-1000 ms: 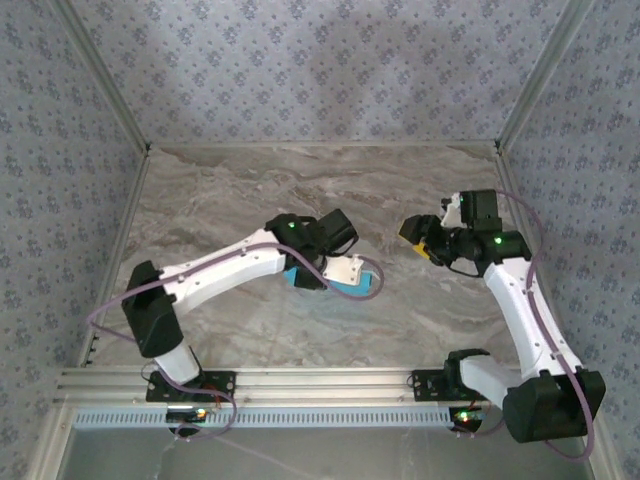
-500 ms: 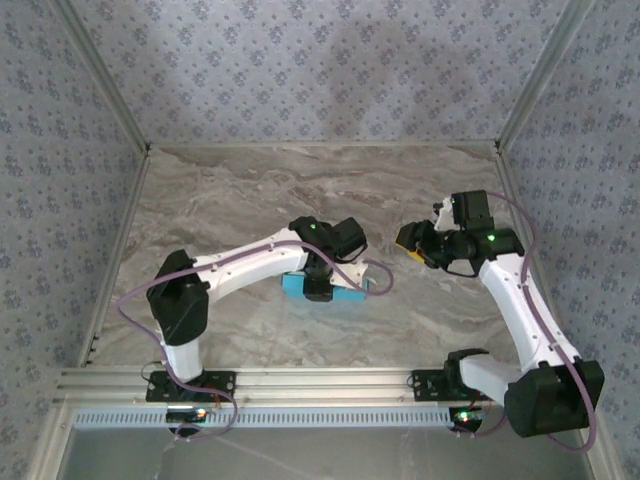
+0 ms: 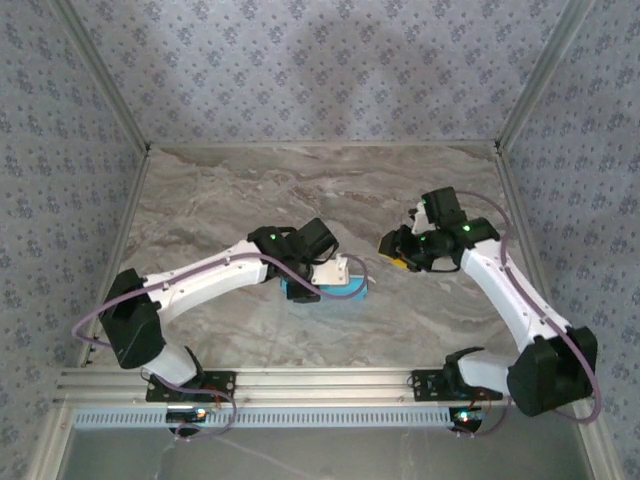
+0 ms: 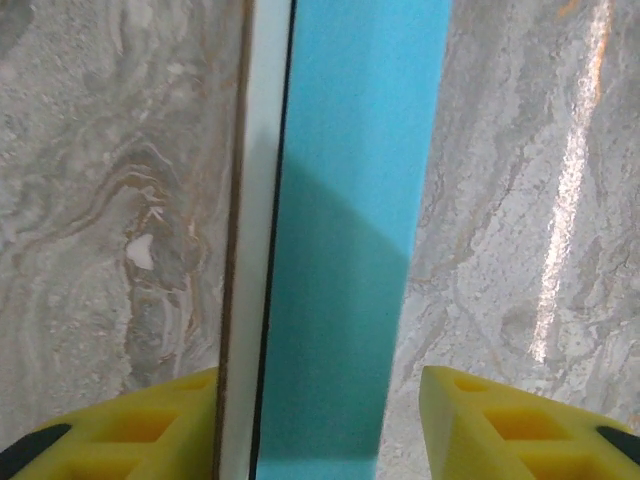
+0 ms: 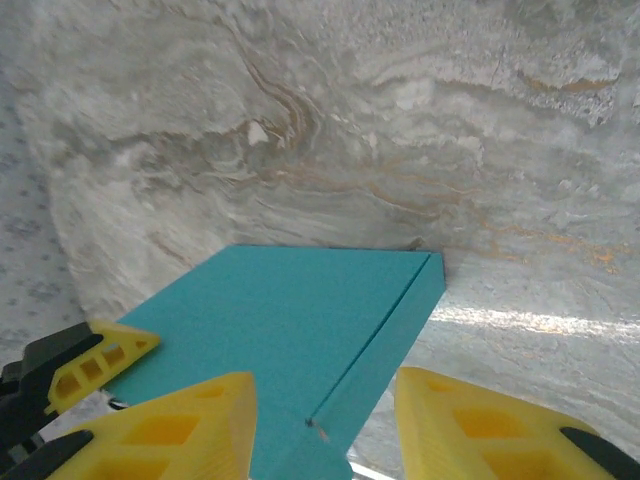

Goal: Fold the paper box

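Note:
The paper box [image 3: 332, 292] stands on its narrow edge on the marble table, blue side out, with a pale flap [image 3: 337, 268] standing along its far edge. My left gripper [image 3: 316, 280] hovers over the box's left half. In the left wrist view the box [image 4: 350, 200] runs edge-on between my open left gripper [image 4: 320, 388]; one yellow finger [image 4: 150, 420] rests against the pale flap [image 4: 255, 200], the other stands clear. My right gripper [image 3: 390, 250] is just right of the box. In the right wrist view a box corner [image 5: 290, 310] sits between the open right gripper [image 5: 322, 388].
The marble table [image 3: 250, 190] is boxed in by patterned walls at the back and sides. An aluminium rail [image 3: 320, 385] runs along the near edge by the arm bases. A yellow finger of the left gripper [image 5: 95, 365] shows at the left of the right wrist view.
My right gripper has moved left toward the box and its jaws have narrowed. My left arm has swung back to the left, the gripper staying over the box.

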Robot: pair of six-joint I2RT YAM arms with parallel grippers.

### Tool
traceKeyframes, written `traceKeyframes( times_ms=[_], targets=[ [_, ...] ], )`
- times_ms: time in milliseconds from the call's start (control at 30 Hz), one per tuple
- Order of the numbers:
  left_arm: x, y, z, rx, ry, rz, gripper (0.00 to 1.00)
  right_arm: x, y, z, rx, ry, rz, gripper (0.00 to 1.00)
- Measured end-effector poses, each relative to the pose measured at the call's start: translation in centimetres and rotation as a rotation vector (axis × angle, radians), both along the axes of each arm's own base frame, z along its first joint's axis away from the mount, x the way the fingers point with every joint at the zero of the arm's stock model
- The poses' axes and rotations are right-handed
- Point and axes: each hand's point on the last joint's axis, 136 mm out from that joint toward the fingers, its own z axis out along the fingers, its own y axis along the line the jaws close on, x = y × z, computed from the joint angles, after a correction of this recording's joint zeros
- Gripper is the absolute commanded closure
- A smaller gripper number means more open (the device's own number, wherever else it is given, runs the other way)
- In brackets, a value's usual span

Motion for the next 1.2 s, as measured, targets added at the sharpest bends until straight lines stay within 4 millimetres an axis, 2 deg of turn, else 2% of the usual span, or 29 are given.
traceKeyframes(
  times_ms=[100, 267, 433, 600, 733, 867, 1200],
  targets=[
    [-0.4, 0.4, -1.0, 0.003, 0.007, 0.002, 0.52, 0.0, 0.6, -0.5, -0.061, 0.019, 0.027, 0.56],
    [-0.2, 0.9, -1.7, -0.015, -0.018, 0.011, 0.52, -0.4, 1.4, -0.2, -0.091, 0.03, 0.075, 0.54],
    [1.0, 0.5, -1.3, -0.05, -0.051, 0.033, 0.53, -0.9, 1.2, -0.5, -0.131, 0.078, 0.109, 0.48],
    [1.9, 0.1, -0.8, -0.067, -0.061, 0.046, 0.5, -1.3, 0.7, 0.1, -0.146, 0.094, 0.124, 0.47],
    [2.4, -1.1, 0.9, -0.111, -0.078, 0.037, 0.46, -1.1, 0.4, 0.5, -0.15, 0.089, 0.13, 0.47],
    [2.8, -1.7, 2.1, -0.138, -0.088, 0.03, 0.46, -1.0, 0.4, 0.6, -0.152, 0.085, 0.133, 0.48],
    [2.8, -1.1, 1.2, -0.108, -0.066, 0.028, 0.49, -0.2, 1.1, 0.3, -0.132, 0.094, 0.15, 0.53]
  ],
)
